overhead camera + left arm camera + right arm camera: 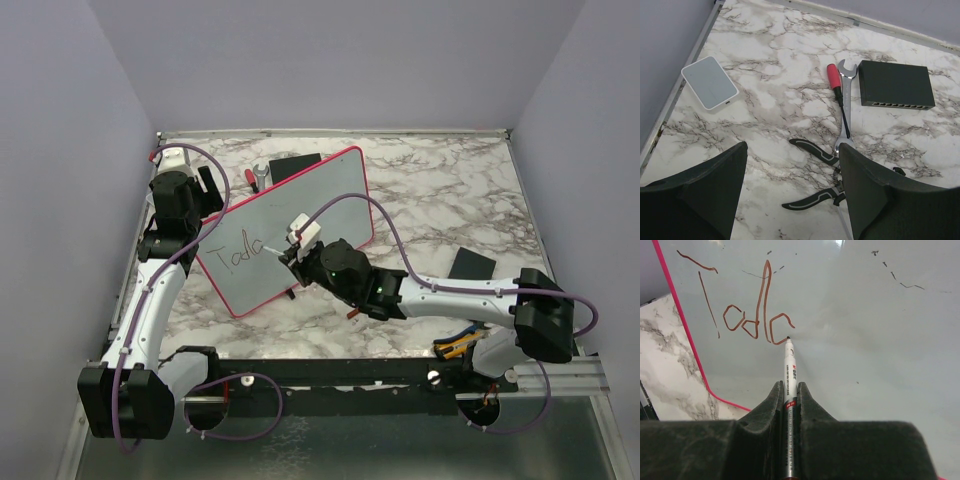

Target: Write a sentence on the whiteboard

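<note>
Whiteboard [330, 195]: we see it tilted, toward 10 o'clock of the marble table [440, 190].
Sentence [747, 315]: we read only "Toda".
Right gripper [789, 395]: clamped on a marker [789, 365], its tip touching the board at the lettering's 3 o'clock end.
Left gripper [792, 150]: jaws apart, empty.

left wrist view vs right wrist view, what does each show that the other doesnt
Only left wrist: the open left gripper, a white box, screwdriver, wrench, pliers and a black switch. Only right wrist: the right gripper shut on a marker, tip at the whiteboard beside the unfinished sentence. Both: the marble table.
</note>
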